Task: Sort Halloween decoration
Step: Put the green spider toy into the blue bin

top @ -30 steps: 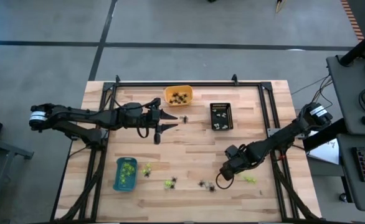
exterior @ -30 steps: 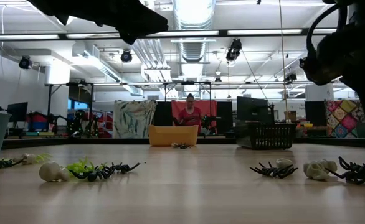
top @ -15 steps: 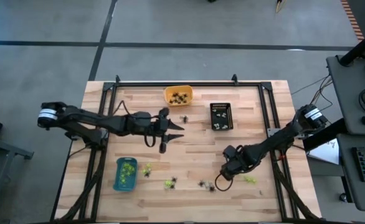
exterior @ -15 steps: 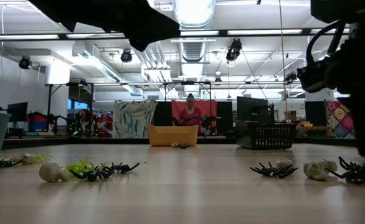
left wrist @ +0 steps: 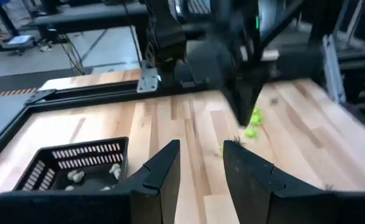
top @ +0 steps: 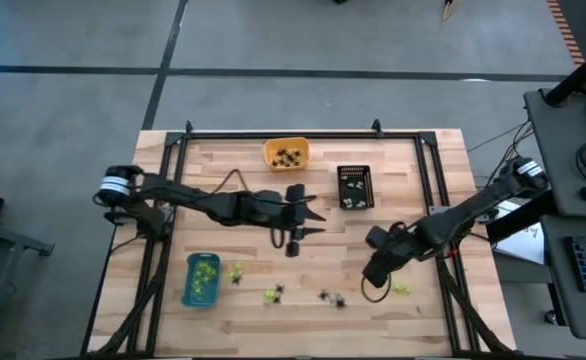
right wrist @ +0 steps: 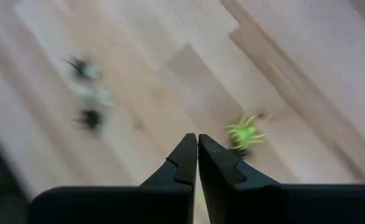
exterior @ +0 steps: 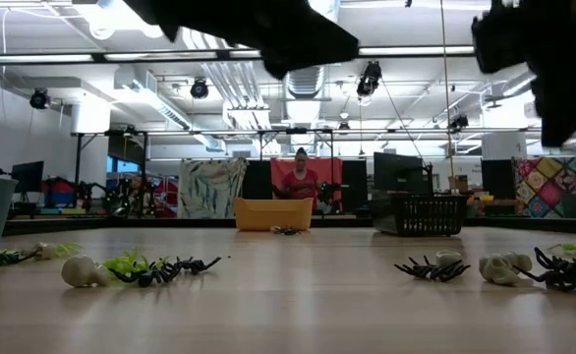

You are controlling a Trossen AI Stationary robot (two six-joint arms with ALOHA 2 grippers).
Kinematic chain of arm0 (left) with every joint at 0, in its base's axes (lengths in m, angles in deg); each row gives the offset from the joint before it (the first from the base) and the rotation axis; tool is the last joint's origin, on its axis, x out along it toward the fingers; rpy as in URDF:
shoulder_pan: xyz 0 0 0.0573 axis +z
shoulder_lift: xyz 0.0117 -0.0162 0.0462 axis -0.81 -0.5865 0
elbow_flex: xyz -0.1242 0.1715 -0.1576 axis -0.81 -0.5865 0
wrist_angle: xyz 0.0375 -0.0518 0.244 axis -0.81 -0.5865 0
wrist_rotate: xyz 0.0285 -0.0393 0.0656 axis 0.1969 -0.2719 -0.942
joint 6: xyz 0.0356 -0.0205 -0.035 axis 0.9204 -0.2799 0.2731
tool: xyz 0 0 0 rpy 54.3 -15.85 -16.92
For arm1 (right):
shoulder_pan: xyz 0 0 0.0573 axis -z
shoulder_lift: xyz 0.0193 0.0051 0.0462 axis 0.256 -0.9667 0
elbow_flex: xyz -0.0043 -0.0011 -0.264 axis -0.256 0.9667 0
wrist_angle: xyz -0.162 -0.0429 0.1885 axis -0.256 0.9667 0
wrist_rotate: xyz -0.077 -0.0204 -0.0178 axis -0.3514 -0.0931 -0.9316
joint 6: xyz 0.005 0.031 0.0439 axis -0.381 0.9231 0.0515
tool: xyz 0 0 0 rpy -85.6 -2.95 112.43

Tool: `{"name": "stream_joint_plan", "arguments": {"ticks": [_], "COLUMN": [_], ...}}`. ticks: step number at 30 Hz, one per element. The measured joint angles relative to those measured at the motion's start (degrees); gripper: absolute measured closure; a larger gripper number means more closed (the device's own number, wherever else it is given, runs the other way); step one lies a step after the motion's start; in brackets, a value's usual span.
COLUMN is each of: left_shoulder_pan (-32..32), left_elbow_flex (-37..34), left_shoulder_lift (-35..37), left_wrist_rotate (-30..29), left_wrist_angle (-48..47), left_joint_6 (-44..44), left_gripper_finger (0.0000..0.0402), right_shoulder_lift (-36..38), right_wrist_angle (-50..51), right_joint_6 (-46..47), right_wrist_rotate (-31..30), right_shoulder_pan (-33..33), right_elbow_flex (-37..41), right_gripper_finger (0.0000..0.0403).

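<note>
Meanwhile, both arms hang above the plank table (top: 303,265), holding nothing.

Left gripper (top: 309,222) reaches mid-table, its angular fingers (left wrist: 164,171) parted and empty; right gripper (top: 371,280) is pressed together near a spiky lime-green trinket (right wrist: 245,134). More Halloween decoration (exterior: 155,268), leggy black spiders and pale lumps, lies scattered along the table's near side.

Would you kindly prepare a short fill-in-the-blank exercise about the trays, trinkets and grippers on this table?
1. The lime-green trinkets already sorted lie in the ____ tray.
2. The whitish trinkets lie in the ____ tray.
3. The right gripper is ____, with nothing between its fingers.
4. The left gripper is ____ and empty.

Missing words: blue; black; shut; open
</note>
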Motion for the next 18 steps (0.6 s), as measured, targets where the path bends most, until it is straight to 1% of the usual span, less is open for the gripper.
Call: {"name": "stream_joint_plan", "arguments": {"ticks": [2, 4, 8, 10, 13, 15, 18], "left_shoulder_pan": [-0.3, -1.0, -2.5, -3.1, -4.2, -5.1, -6.1], "left_elbow_flex": [2.7, 3.9, 4.4, 4.6, 6.2, 7.9, 11.4], "left_shoulder_lift": [-2.7, -5.1, -9.0, -10.7, -13.7, -16.1, -20.0], "left_wrist_rotate": [1.6, 2.7, 2.6, 2.5, 1.2, -0.5, -1.5], "left_wrist_angle": [-1.9, -2.1, -1.2, -0.3, 2.4, 2.8, 2.5], "left_joint_6": [3.1, 5.5, 7.1, 5.2, 0.4, -1.7, -3.8], "left_gripper_finger": [0.0298, 0.0302, 0.0318, 0.0324, 0.0327, 0.0327, 0.0327], "right_shoulder_lift": [2.5, 3.9, 3.8, 2.7, 1.1, 0.6, 0.5], "right_wrist_angle": [0.0, 0.1, 2.5, 4.2, 5.6, 5.4, 5.6], "right_joint_6": [4.8, 7.8, 12.0, 13.5, 12.5, 11.1, 10.9], "right_wrist_rotate": [-0.6, -1.2, -1.1, -0.3, 1.2, 1.8, 1.9], "right_shoulder_pan": [-0.6, -1.4, -2.1, -2.1, -2.3, -2.4, -2.5], "right_elbow_flex": [0.0, 0.1, 0.2, 0.2, 0.3, 0.4, 0.9], "right_gripper_finger": [0.0394, 0.0394, 0.0394, 0.0394, 0.0394, 0.0394, 0.0394]}}
